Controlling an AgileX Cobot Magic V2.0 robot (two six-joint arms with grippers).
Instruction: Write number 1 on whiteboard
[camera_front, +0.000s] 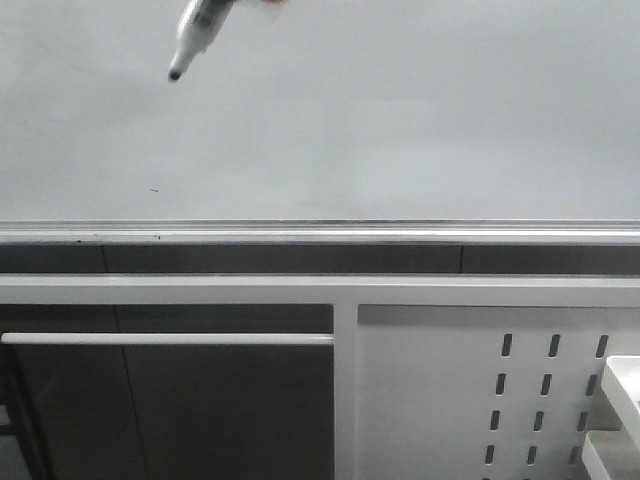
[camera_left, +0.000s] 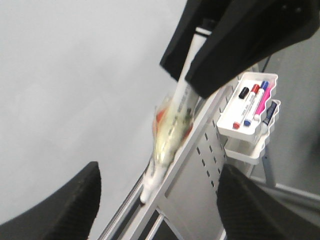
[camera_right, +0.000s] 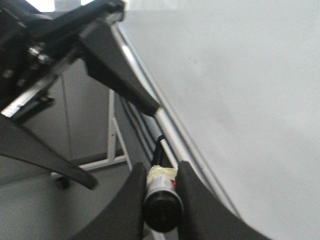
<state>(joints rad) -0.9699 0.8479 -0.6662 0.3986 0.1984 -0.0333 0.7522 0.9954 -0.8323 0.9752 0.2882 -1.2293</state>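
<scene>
- Right pincer (camera_right: 161, 172): pressed together on the back end of one marker pen (camera_front: 193, 38), at the bottom centre of the right wrist view.
- Left pincer (camera_left: 159, 170): its two fingers are spread wide at the lower corners of the left wrist view and hold nothing.
- The pen slants in from the upper left of the front view, with its dark tip pointing down and left. I cannot tell whether the tip touches the board.
- One whiteboard (camera_front: 400, 120) fills the upper half of the front view just behind the pen. It is plain apart from a tiny dark speck (camera_front: 154, 189).
- One silver rail (camera_front: 320, 236) runs along the board's lower edge.
- One slotted white panel (camera_front: 440, 400) sits at the lower right.
- Two stacked trays (camera_left: 257, 76) at the right of the left wrist view hold about four pens above and one dark pen below.
</scene>
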